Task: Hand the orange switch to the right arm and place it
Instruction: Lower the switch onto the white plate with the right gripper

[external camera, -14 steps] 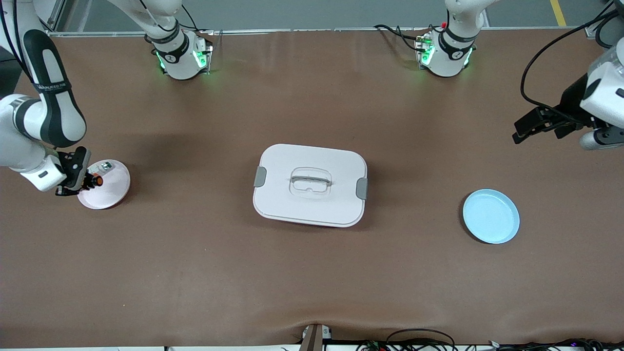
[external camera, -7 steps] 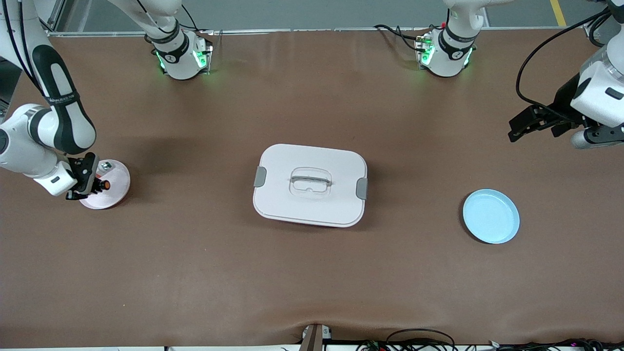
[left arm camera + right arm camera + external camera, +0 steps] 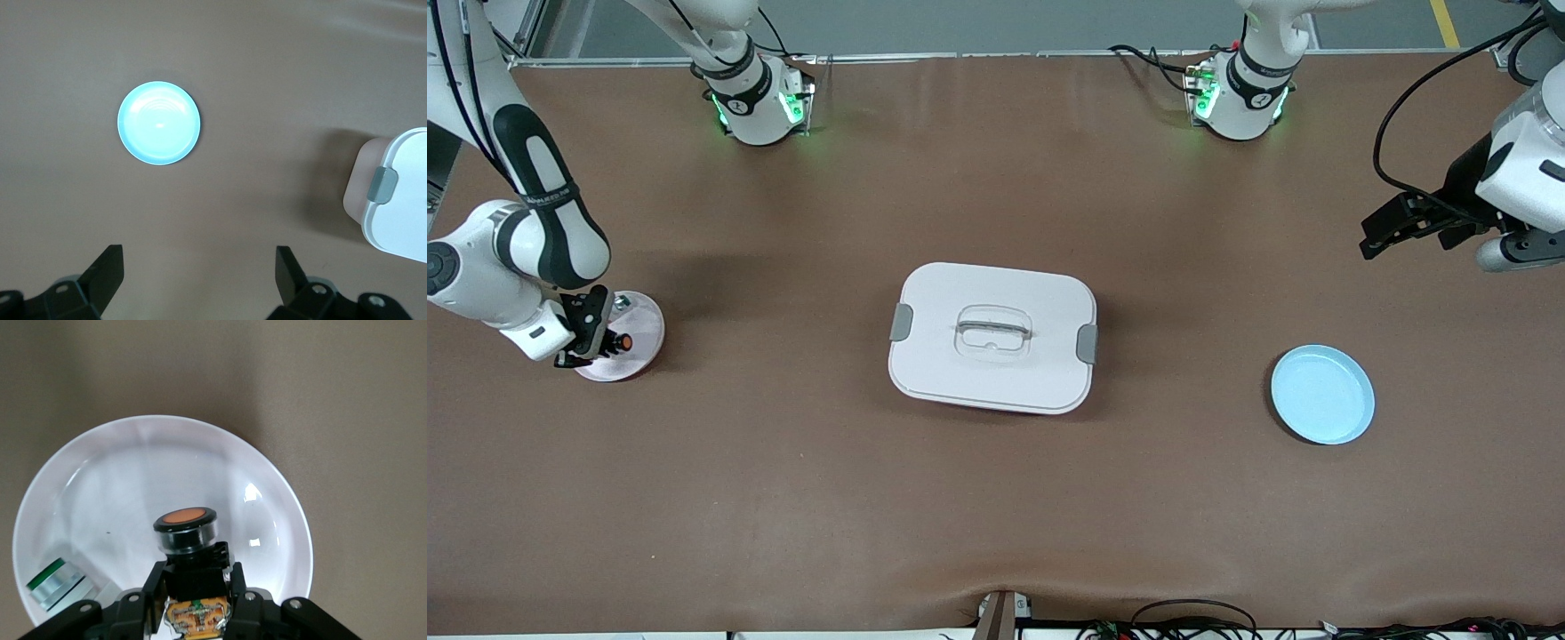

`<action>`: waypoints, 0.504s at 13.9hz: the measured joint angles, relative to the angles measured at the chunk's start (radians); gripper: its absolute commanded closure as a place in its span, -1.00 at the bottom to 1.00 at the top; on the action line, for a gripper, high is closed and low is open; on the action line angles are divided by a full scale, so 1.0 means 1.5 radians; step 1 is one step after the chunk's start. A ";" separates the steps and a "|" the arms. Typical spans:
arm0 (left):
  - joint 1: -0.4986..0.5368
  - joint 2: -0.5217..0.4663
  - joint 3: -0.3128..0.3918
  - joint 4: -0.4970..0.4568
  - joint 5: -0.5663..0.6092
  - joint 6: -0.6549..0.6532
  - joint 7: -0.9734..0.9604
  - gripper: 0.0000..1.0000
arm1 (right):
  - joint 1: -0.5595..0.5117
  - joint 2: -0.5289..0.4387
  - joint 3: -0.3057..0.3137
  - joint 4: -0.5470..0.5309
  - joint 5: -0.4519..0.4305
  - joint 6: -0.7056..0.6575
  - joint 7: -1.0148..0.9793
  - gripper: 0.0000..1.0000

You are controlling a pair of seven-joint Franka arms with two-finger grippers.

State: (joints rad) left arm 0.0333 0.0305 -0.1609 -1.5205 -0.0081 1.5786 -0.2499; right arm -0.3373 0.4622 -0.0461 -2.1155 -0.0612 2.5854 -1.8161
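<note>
Presently, by view:

Front view — right gripper (image 3: 585, 342) low over the pink plate (image 3: 640, 331) at the right arm's end of the table, jaws clamped on the orange switch (image 3: 624, 341). White lidded box (image 3: 992, 337) mid-table. Blue plate (image 3: 1322, 395) toward the left arm's end, nearer the camera than the box. Left gripper (image 3: 1392, 229) aloft over bare table at that same end; arm waiting.

Left wrist view — left gripper (image 3: 200, 280) fingers spread apart, nothing between them. Below: blue plate (image 3: 159, 123), nothing in it, and a corner of the white lidded box (image 3: 400, 200).

Right wrist view — right gripper (image 3: 193, 593) closed on the black body of the orange switch (image 3: 185, 532), orange cap pointing away from the fingers, terminals tucked between them. Pink plate (image 3: 267, 520) directly beneath. Small grey-and-green part (image 3: 57, 587) lying in the plate near its rim, apart from the switch.

Step judged in hand: placing; handover looks complete. Next move calls for a short lowering until the switch rests on the plate's floor, clear of the grey-and-green part, then parting the jaws and lifting straight away so the switch does not tip
</note>
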 measured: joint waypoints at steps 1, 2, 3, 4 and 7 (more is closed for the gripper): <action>-0.004 0.000 0.003 0.000 0.000 0.000 0.000 -1.00 | 0.000 0.004 0.000 0.000 0.000 0.002 0.000 1.00; -0.007 0.000 0.005 0.000 0.000 0.000 0.000 -1.00 | 0.000 0.006 0.000 0.000 0.000 0.004 0.000 1.00; -0.008 0.000 0.006 0.000 0.000 -0.001 0.000 -1.00 | 0.000 0.007 0.001 0.000 0.000 0.004 0.000 0.72; -0.008 0.000 0.006 0.000 0.000 -0.002 0.000 -1.00 | 0.000 0.007 0.001 0.000 0.000 0.004 0.000 -0.98; -0.029 0.000 0.024 0.001 0.000 -0.005 0.000 -1.00 | 0.000 0.007 0.002 0.000 0.000 0.004 0.000 -1.00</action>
State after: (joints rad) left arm -0.0095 0.0301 -0.1250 -1.5196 -0.0080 1.5707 -0.2499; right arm -0.3373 0.4730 -0.0438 -2.1148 -0.0612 2.5913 -1.8163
